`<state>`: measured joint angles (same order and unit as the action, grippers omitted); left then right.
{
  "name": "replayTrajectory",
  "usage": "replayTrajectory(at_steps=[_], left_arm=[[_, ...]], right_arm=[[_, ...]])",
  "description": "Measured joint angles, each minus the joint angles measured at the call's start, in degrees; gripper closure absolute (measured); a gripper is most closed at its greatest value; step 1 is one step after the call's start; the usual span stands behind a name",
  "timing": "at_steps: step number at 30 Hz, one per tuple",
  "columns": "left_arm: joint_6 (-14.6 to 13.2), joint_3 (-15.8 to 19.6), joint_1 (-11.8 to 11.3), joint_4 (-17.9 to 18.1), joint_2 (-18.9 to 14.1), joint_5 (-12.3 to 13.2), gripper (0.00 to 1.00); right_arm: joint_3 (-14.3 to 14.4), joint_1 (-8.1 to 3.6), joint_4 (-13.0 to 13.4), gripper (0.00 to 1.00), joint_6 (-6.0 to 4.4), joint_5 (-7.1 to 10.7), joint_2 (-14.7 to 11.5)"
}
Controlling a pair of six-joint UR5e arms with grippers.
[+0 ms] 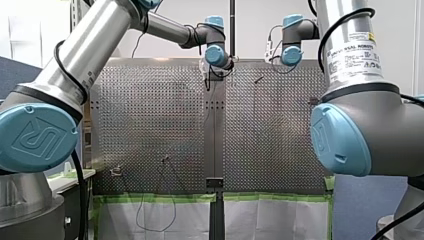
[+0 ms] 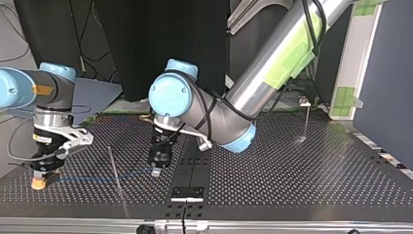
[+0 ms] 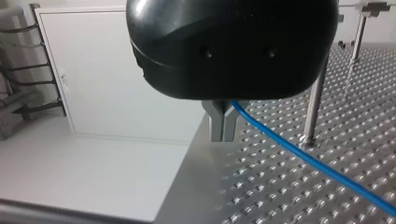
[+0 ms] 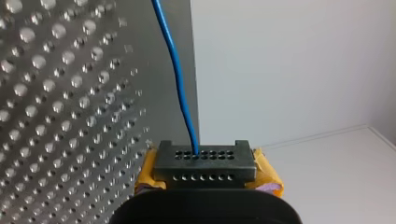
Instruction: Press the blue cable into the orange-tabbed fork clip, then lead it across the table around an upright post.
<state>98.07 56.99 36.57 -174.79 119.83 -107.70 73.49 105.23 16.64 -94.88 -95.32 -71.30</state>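
Observation:
The blue cable [image 2: 100,177] runs low over the perforated table [image 2: 302,170] between my two grippers. My left gripper [image 2: 156,171], black with metal fingers [image 3: 217,126], is shut on the blue cable [image 3: 303,154], which leaves its tips and trails past an upright post [image 3: 314,105]. My right gripper [image 2: 41,182] stands at the top view's left, down at the table, orange showing at its tip. In the right wrist view my right gripper [image 4: 204,158] is shut with yellow pads [image 4: 266,175] on a black perforated block, from which the cable runs. A thin post [image 2: 117,170] stands between the grippers. No fork clip shows plainly.
A second thin post [image 2: 306,119] stands at the top view's far right. A black bracket [image 2: 187,193] sits at the table's edge in the middle. In the front view small fixtures [image 1: 116,171] stand near the table's near edge and a dark cable [image 1: 160,212] hangs over it.

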Motion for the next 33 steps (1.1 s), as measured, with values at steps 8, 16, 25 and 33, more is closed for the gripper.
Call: replayTrajectory(at_steps=[8, 16, 25, 33], left_arm=[[1.22, -0.78, 0.71, 0.82, 2.31, 1.52, 1.0], [4.72, -1.18, 0.21, 2.91, 2.61, 2.43, 1.0], [6.99, -2.16, -0.55, 2.99, 4.43, 3.31, 1.0], [8.43, -2.58, -1.5, 2.94, 5.26, 4.11, 1.0]], right_arm=[[0.08, -2.42, 0.01, 1.0, -0.19, 1.4, 0.01], [0.19, -3.65, 0.21, 1.0, -0.87, 3.06, 0.4], [0.24, -3.85, 0.33, 1.0, -1.5, 4.69, 1.19], [0.79, -3.68, 0.44, 1.0, -1.64, 5.19, 2.11]])
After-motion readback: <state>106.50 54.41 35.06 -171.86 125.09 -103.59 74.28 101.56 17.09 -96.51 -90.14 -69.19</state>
